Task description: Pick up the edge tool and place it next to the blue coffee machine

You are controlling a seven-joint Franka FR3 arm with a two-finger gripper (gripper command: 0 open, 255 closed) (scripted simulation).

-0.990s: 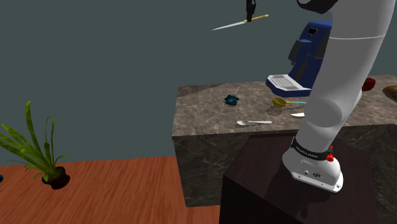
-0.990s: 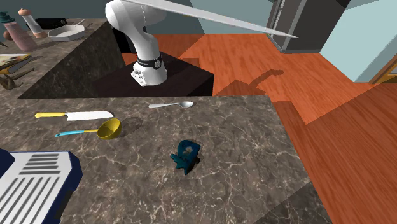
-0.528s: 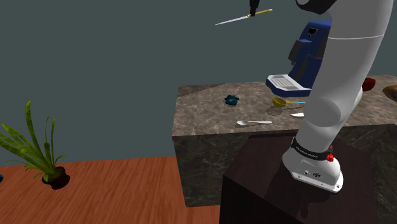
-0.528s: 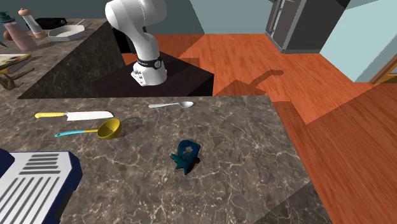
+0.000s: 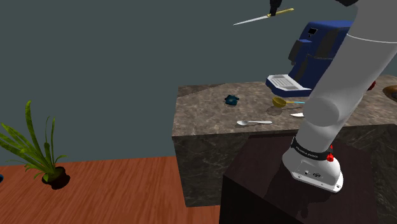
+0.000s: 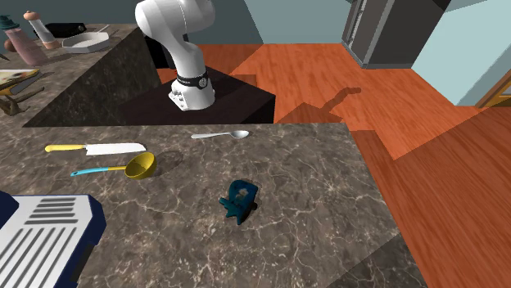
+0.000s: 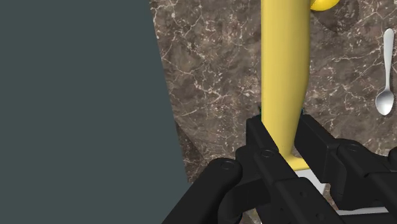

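The knife (image 5: pixel 253 20) hangs in the hand, high over the counter (image 5: pixel 208 116).

The gripper (image 5: pixel 274 8) is clamped on the knife's yellow handle, with its black fingers (image 7: pixel 262 141) pressing the handle from both sides. The pale blade sticks out sideways from the hand, roughly level, toward the shoulder view's left. The blue coffee machine (image 5: pixel 313 56) stands lower than the hand, a little to the shoulder view's right of it, on the dark marble top. Far beneath the fingers lie a spoon (image 7: pixel 385 63) and a second yellow-handled knife (image 6: pixel 94 149), both flat on the counter and well apart from the hand.
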